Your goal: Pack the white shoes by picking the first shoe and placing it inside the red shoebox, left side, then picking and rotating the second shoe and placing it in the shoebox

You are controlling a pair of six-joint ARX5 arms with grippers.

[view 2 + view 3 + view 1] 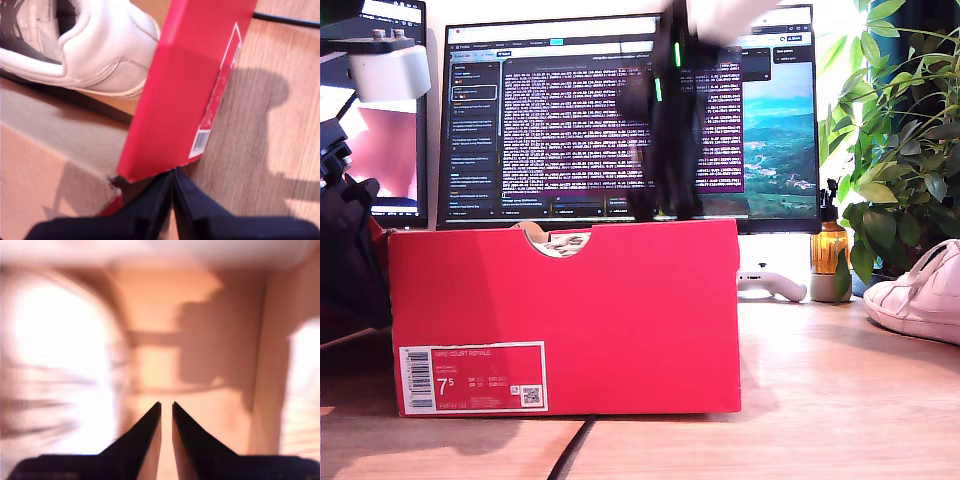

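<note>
Matt red cardboard shoebox (620, 300) — smooth white leather shoe (100, 50) — wood-grain table (840, 400).

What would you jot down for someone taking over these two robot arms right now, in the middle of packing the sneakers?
My first gripper: shut, empty, just outside the labelled corner of the large red cardboard shoebox.
My second gripper: above the open box, nothing between its fingers; they are near together, but the view is too blurred to call it shut.
Done: one white leather sneaker lies inside the box.
Left: the other white sneaker sits on the wooden table at the exterior view's right, apart from the box. It should be picked, rotated and placed in beside the first.
</note>
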